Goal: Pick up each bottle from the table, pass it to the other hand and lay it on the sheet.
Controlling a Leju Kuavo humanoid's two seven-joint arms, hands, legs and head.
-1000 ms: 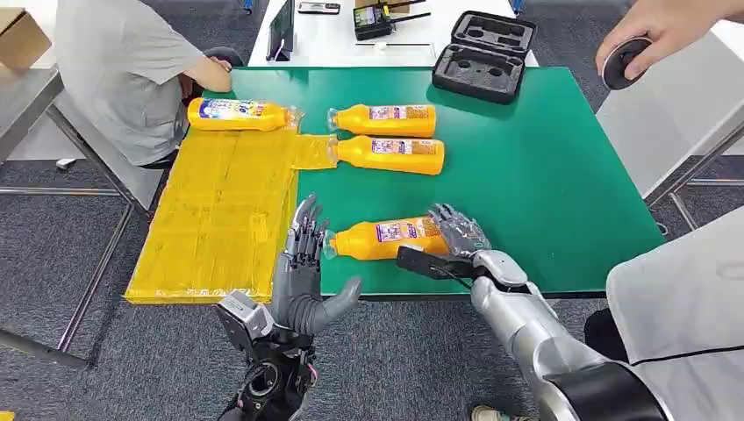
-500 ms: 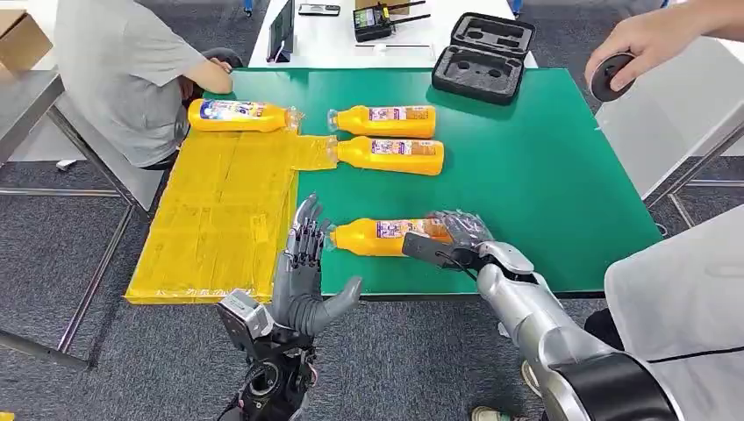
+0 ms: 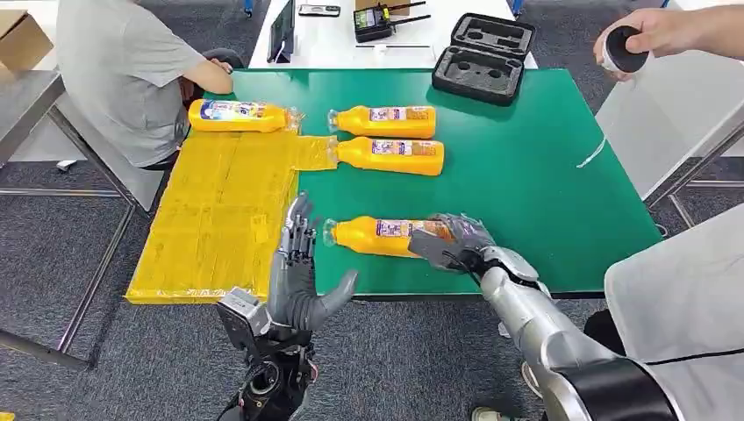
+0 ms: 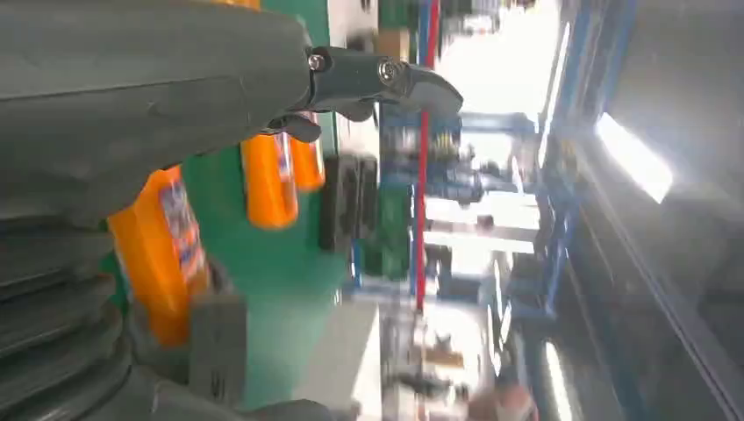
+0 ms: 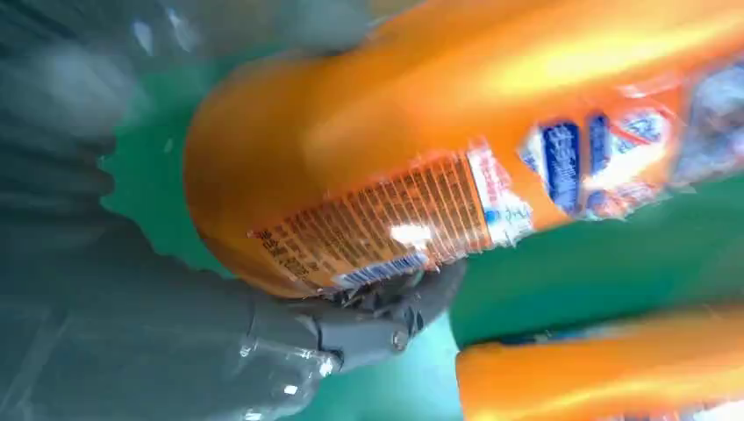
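Head cam: high on body, looks fwd and down over green table [image 3: 544, 175]; both arms enter from below.
Left wrist cam: close behind left hand [image 4: 132, 96], turned sideways; looks past it along table toward bright room beyond.
Right wrist cam: v. close behind right hand [image 5: 175, 342], tilted; near bottle [image 5: 421, 149] blurred.
Shared, head + left wrist: near bottle [image 3: 386, 237], two far bottles [image 4: 281, 171], table.
Shared, head + right wrist: near bottle, right hand [image 3: 456, 241], table.
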